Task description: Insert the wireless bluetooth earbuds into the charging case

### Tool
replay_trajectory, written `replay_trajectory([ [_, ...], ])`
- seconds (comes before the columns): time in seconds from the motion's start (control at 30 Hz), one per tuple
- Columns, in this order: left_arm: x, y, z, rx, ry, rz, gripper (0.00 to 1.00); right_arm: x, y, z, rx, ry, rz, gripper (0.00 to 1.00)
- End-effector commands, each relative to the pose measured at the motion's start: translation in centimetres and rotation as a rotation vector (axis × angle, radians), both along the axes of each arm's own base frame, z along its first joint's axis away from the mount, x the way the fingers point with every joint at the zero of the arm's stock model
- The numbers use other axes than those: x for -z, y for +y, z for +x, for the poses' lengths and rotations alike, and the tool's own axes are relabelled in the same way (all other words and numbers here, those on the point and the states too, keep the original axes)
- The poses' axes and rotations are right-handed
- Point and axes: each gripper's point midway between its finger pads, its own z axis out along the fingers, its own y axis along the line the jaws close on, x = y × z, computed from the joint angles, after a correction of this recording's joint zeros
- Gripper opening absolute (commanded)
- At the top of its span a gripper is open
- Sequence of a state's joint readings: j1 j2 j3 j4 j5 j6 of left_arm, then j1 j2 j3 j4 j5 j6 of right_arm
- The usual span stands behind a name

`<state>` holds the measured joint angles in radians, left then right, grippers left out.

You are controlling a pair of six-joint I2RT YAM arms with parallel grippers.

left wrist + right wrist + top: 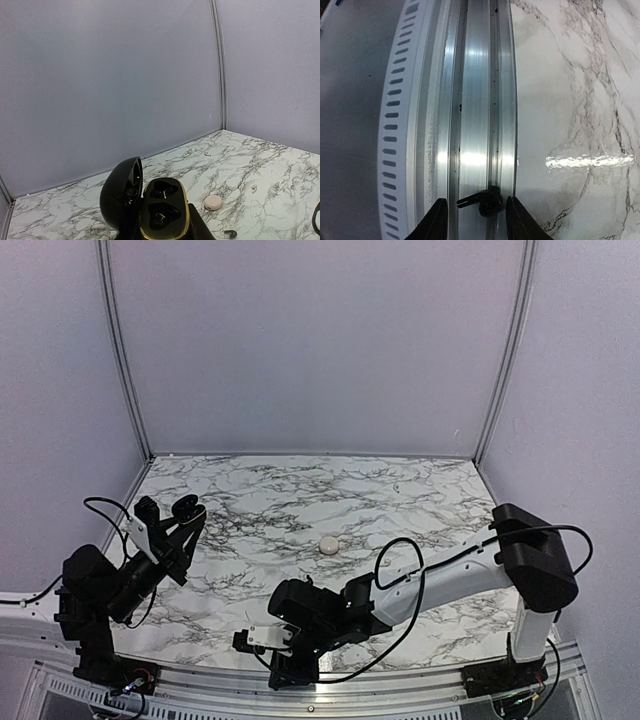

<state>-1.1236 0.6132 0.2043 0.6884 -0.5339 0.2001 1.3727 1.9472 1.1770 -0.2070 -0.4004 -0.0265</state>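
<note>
No insertion yet, it seems: left fingers (pixel 168 532) pinch the open charging case (pixel 162 210); right fingers (pixel 437 220), spread, straddle an earbud (pixel 482 202) in the near rail (pixel 475 100).

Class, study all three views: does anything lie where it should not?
Yes: a small black piece, perhaps an earbud, lies in the groove of the metal edge rail, off the marble, between the right pincer's fingers.
</note>
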Motion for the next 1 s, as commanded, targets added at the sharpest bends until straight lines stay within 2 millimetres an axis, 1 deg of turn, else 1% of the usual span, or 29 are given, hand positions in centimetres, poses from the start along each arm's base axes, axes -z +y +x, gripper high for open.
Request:
replay_trajectory([
  [0.0, 0.2, 0.5, 0.2, -0.019, 0.001, -0.002, 0.00, 0.3, 0.2, -0.6, 0.001, -0.014, -0.032, 0.41],
  [0.3, 0.1, 0.4, 0.1, -0.013, -0.006, 0.005, 0.00, 1.2, 0.1, -1.5, -0.035, -0.078, -0.069, 0.40],
  [0.43, 0.2, 0.4, 0.2, -0.018, -0.005, 0.010, 0.00, 1.9, -0.4, -1.1, -0.031, -0.105, -0.086, 0.38],
  [0.67, -0.7, 0.5, 0.0, -0.014, -0.021, -0.003, 0.00, 2.4, -0.6, -0.9, -0.045, -0.130, -0.076, 0.30],
  [0.97, -0.4, 0.5, 0.1, -0.017, -0.020, 0.009, 0.00, 2.6, -0.8, -0.6, -0.045, -0.159, -0.076, 0.27],
])
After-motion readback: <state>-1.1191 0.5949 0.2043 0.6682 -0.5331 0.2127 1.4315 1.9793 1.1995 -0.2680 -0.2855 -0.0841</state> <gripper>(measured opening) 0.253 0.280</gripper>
